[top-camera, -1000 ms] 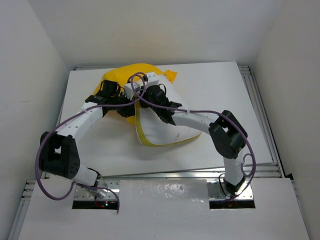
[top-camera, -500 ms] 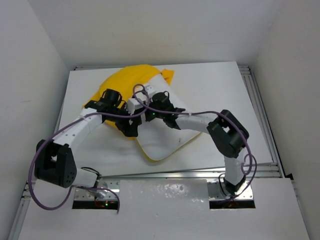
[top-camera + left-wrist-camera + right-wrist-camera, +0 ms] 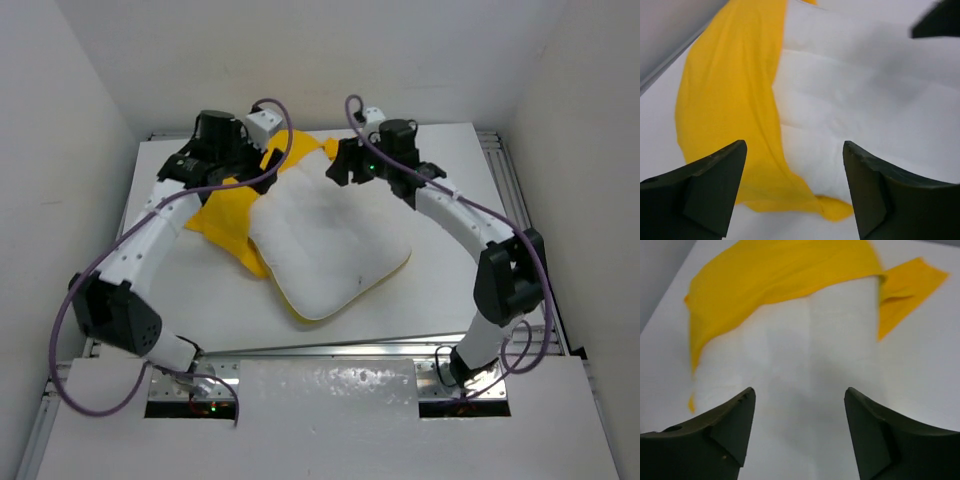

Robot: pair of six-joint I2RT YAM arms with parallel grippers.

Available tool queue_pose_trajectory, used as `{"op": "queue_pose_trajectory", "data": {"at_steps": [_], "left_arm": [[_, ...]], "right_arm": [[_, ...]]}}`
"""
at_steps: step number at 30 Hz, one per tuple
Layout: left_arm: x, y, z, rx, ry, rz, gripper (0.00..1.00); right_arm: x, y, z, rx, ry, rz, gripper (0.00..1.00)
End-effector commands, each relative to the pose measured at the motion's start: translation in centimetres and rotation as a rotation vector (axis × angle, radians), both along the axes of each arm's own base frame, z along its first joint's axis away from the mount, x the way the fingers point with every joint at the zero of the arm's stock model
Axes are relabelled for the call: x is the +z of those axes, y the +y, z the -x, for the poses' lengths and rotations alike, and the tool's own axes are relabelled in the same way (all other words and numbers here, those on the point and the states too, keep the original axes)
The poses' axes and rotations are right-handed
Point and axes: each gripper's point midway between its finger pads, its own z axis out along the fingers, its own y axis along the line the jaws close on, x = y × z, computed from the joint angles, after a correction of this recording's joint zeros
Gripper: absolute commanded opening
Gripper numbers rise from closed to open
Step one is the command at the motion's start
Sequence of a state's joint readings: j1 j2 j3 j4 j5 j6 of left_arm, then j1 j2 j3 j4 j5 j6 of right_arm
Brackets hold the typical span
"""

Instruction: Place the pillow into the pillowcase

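On the white table, 1 large, puffy white rectangular pillow lies on 1 thin bright yellow fabric pillowcase. The fabric bunches at the pillow's left, rims its near edge and drapes over its far end. There are 2 grippers above that far end. The left gripper and the right gripper both have jaws apart, holding and touching nothing. The pillow's surface is soft and faintly creased.
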State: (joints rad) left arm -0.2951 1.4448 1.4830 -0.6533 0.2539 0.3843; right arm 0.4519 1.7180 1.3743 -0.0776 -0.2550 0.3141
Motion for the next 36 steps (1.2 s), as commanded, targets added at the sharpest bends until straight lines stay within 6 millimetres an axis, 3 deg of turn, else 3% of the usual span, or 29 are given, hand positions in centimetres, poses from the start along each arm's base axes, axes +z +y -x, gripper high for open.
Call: {"op": "queue_pose_trajectory", "data": {"at_steps": [1, 2, 3, 4, 5, 6, 7, 9, 10, 12, 13, 16, 19, 20, 21, 22, 24, 25, 26, 27, 28, 29, 31, 32, 33, 34, 36], "left_arm": [[-1.3, -0.3, -6.3, 0.205, -0.081, -0.105, 0.63], [-3.8, 0.1, -8.3, 0.265, -0.058, -0.169, 0.56], [-2.8, 0.0, -9.8, 0.305, -0.086, -0.167, 0.54], [-3.4, -0.1, -10.9, 0.323, -0.086, -0.184, 0.55], [-4.2, 0.1, -13.1, 0.37, -0.096, -0.218, 0.7], [-4.3, 0.0, -14.2, 0.383, -0.107, -0.232, 0.75], [-6.8, -0.2, -15.4, 0.385, -0.076, -0.268, 0.78], [-6.1, -0.6, -17.4, 0.395, -0.122, -0.276, 0.85], [-7.8, -0.8, -18.1, 0.387, -0.107, -0.294, 0.85], [-8.0, -1.7, -19.2, 0.372, -0.128, -0.288, 0.85], [-9.4, -1.9, -19.7, 0.367, -0.114, -0.304, 0.85], [-11.1, -2.1, -20.5, 0.385, -0.11, -0.329, 0.79], [-13.1, -2.6, -20.9, 0.38, -0.097, -0.343, 0.49], [-13.4, -2.7, -21.0, 0.378, -0.095, -0.345, 0.37], [-13.4, -3.1, -21.0, 0.372, -0.096, -0.341, 0.11], [-13.7, -3.4, -20.8, 0.36, -0.085, -0.339, 0.0], [-13.5, -4.7, -20.2, 0.313, -0.08, -0.329, 0.0], [-12.4, -5.5, -19.8, 0.283, -0.093, -0.298, 0.0], [-12.2, -6.5, -19.1, 0.252, -0.095, -0.292, 0.0], [-11.5, -7.1, -18.8, 0.238, -0.108, -0.277, 0.0], [-9.2, -8.1, -18.4, 0.212, -0.15, -0.236, 0.0], [-7.5, -9.5, -17.4, 0.178, -0.174, -0.215, 0.0], [-5.8, -11.4, -16.1, 0.115, -0.191, -0.181, 0.0], [-4.8, -13.0, -15.0, 0.071, -0.205, -0.169, 0.0], [-2.9, -13.7, -14.1, 0.047, -0.231, -0.146, 0.0], [-2.4, -14.7, -13.1, 0.003, -0.227, -0.132, 0.0], [-0.8, -16.3, -10.7, -0.071, -0.214, -0.111, 0.0]], "right_arm": [[0.3, -2.4, -3.0, -0.055, 0.075, -0.074, 0.74], [-1.2, -2.8, -4.1, -0.069, 0.102, -0.066, 0.83], [-1.5, -2.8, -4.8, -0.072, 0.11, -0.063, 0.89], [-0.3, -2.6, -6.0, -0.062, 0.08, -0.064, 0.93], [-2.8, -2.5, -6.6, -0.062, 0.135, -0.039, 0.98], [-3.1, -2.4, -7.1, -0.058, 0.139, -0.035, 0.99], [-2.5, -2.1, -7.9, -0.046, 0.127, -0.049, 0.99], [-4.9, -1.6, -8.5, -0.031, 0.164, -0.054, 0.99], [-5.4, -1.5, -8.8, -0.029, 0.17, -0.059, 0.99], [-7.6, -1.2, -9.1, -0.019, 0.195, -0.052, 0.99], [-8.7, -1.4, -9.1, -0.017, 0.206, -0.04, 0.99], [-12.0, -1.4, -9.0, -0.021, 0.256, -0.028, 0.99], [-15.2, -0.2, -8.6, 0.022, 0.325, -0.067, 0.98], [-15.6, 0.2, -8.5, 0.036, 0.337, -0.081, 0.92], [-16.0, 0.4, -8.4, 0.045, 0.355, -0.091, 0.82], [-16.5, 0.6, -8.0, 0.055, 0.378, -0.103, 0.58], [-16.4, 0.8, -7.7, 0.074, 0.381, -0.111, 0.34], [-16.5, 0.9, -7.0, 0.095, 0.392, -0.116, 0.08], [-15.2, 1.0, -6.9, 0.102, 0.368, -0.127, 0.0], [-15.4, 0.9, -6.0, 0.108, 0.376, -0.126, 0.0], [-12.6, 1.5, -5.7, 0.139, 0.309, -0.141, 0.0], [-13.2, 1.3, -3.9, 0.164, 0.301, -0.111, 0.0], [-11.0, 2.7, -1.6, 0.228, 0.198, -0.086, 0.0], [-8.7, 2.6, 0.1, 0.26, 0.082, -0.065, 0.0], [-7.6, 3.0, 1.2, 0.277, 0.025, -0.06, 0.0], [-5.3, 4.5, 2.1, 0.312, -0.084, -0.081, 0.0], [-3.0, 4.4, 4.6, 0.312, -0.149, -0.136, 0.0]]}}
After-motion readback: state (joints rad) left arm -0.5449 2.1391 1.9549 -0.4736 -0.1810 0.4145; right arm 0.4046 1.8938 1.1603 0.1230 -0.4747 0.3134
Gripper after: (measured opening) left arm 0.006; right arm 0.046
